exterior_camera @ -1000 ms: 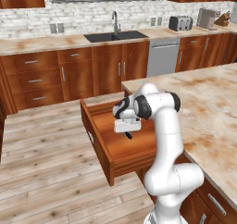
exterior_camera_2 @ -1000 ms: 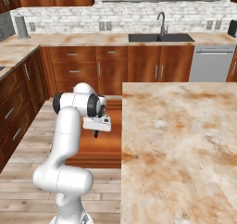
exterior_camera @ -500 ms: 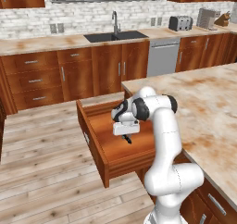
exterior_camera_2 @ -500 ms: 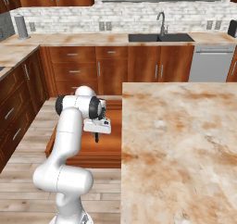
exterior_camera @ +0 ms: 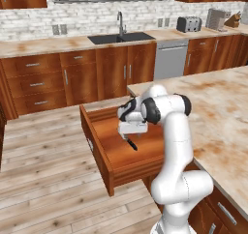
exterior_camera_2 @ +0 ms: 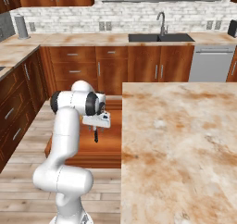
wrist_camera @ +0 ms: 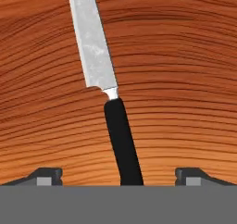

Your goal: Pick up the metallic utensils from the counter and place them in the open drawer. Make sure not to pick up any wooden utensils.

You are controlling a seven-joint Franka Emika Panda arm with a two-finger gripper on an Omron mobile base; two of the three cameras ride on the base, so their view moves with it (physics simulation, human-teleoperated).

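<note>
Knife released over the open drawer

The counter (exterior_camera: 218, 107) reaches the robot's right side, and the drawer (exterior_camera: 104, 158) stands pulled out below its edge so the arm can reach straight down into it. The gripper (exterior_camera: 131, 140) hangs low over the drawer floor, jaws spread wide with both tips well clear of the handle, gripping nothing. The knife (wrist_camera: 105, 90) sits between the tips, blade pointing away across the wood grain, apparently let go there because this is its destination.

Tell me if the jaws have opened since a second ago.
Yes. The gripper now stands wide, both tips well clear of the knife over the drawer floor.
</note>
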